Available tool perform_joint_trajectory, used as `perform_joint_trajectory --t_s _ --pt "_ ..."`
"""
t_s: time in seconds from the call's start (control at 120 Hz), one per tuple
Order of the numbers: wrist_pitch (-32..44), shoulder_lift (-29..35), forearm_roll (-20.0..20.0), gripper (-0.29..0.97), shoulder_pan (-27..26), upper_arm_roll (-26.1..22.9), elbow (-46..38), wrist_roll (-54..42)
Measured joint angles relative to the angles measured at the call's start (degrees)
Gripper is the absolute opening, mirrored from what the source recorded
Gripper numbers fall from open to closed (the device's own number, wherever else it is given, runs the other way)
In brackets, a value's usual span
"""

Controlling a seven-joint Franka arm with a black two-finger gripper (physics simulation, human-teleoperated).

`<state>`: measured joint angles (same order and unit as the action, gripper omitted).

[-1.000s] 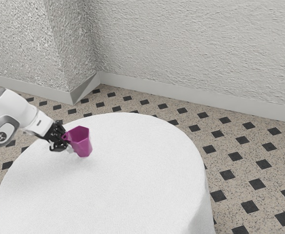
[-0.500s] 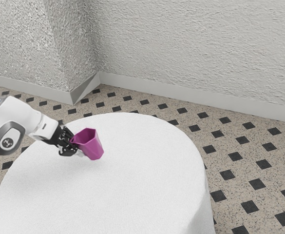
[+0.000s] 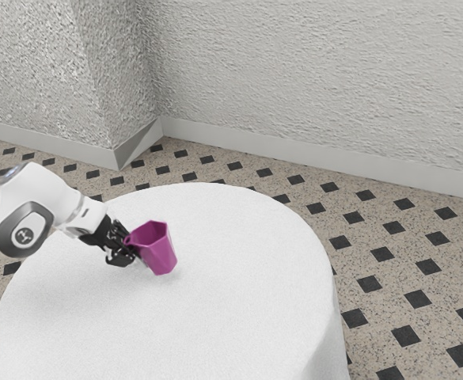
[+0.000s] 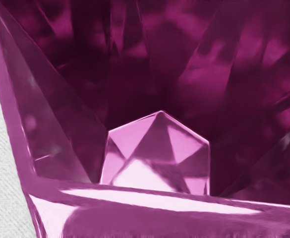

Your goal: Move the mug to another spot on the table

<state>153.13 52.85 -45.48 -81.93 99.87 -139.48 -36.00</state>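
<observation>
Grips the magenta mug [image 3: 158, 249] by the handle, and pinches it between 2 fingers of the gripper [image 3: 130, 247]. Leans tilted over the white table [image 3: 239, 305] — toward the exterior view's left.

The magenta faceted mug [image 3: 158, 248] looks like glossy, translucent plastic, its smooth inner facets [image 4: 154, 158] catching bright highlights. The round white table [image 3: 239, 317] is matt with a fine cloth-like grain. The black two-finger gripper [image 3: 127, 247] looks matt, the arm's white shell [image 3: 57, 202] smooth and satiny. The grey wall [image 3: 310, 71] is rough plaster; the floor [image 3: 405, 261] speckled stone.
</observation>
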Motion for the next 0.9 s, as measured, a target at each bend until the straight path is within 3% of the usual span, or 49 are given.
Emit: perform_joint_trajectory --t_s 0.475,0.617,0.742,0.9 --pt "-0.39 0.01 2.13 -0.04 -3.46 1.84 0.1 1.98" --pt "-0.66 -0.02 2.71 0.27 -3.42 1.92 0.07 1.78" --pt "-1.31 -0.75 2.96 0.45 -2.8 1.83 0.05 1.55" --pt "-7.02 -2.02 3.08 0.56 7.02 -6.48 -4.17 2.12"
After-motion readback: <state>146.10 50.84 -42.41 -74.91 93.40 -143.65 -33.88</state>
